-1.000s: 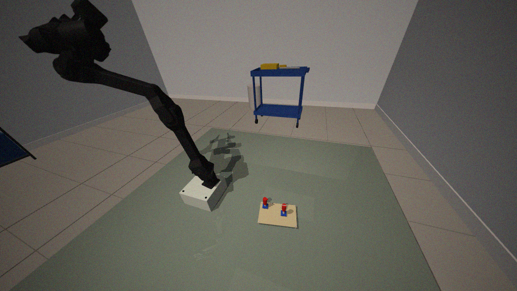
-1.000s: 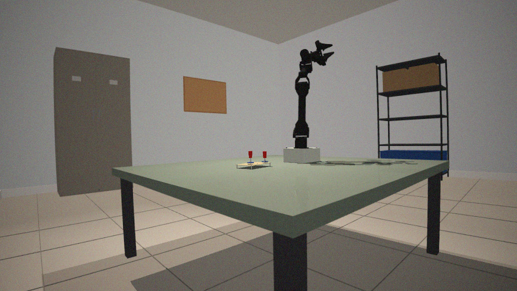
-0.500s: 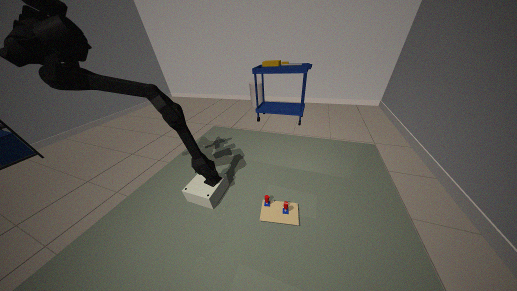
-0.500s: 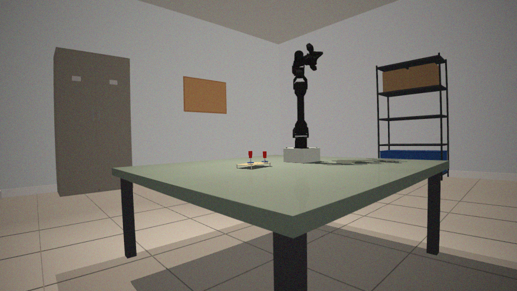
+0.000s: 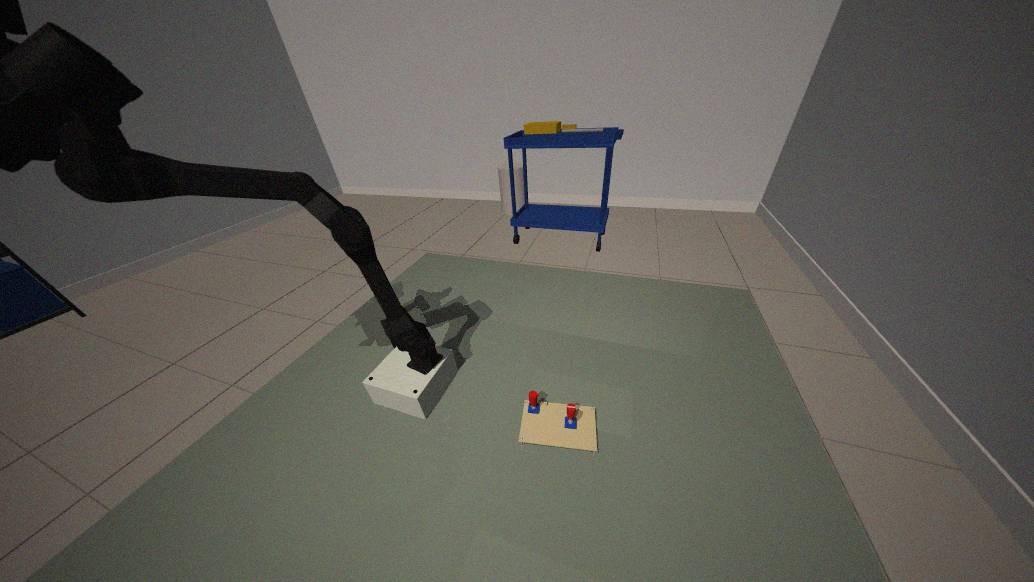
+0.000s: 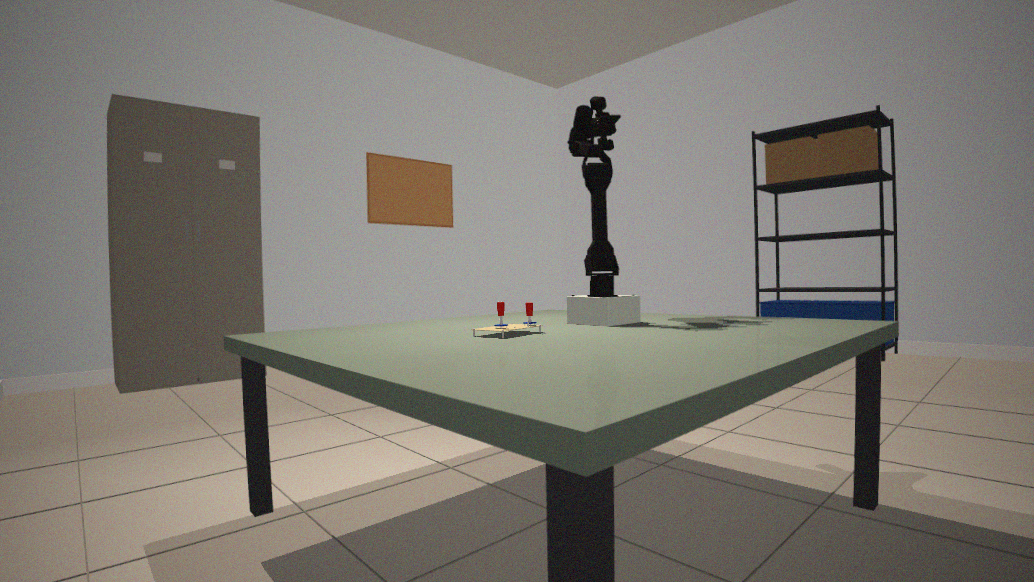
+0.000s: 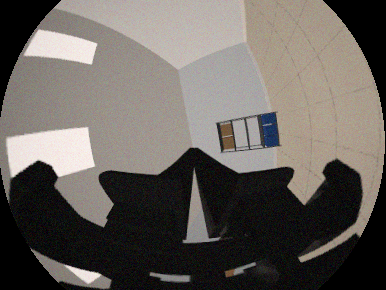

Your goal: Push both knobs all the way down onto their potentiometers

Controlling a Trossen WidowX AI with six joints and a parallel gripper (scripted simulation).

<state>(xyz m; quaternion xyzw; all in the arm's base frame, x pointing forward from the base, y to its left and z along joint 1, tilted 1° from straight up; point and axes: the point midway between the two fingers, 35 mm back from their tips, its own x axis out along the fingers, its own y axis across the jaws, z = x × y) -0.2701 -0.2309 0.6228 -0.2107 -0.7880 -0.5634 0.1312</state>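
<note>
I have the jaws shut on nothing, high above the base. The circuit board (image 5: 557, 426) sits on the surface right of it, both knobs (image 5: 533, 397) unseated. Descending off-centre could lever a potentiometer loose.

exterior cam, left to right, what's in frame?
Tall grey-brown cabinet → orange cork board on the wall → tan circuit board with two red knobs → black arm on its white base block → black shelf rack.
</note>
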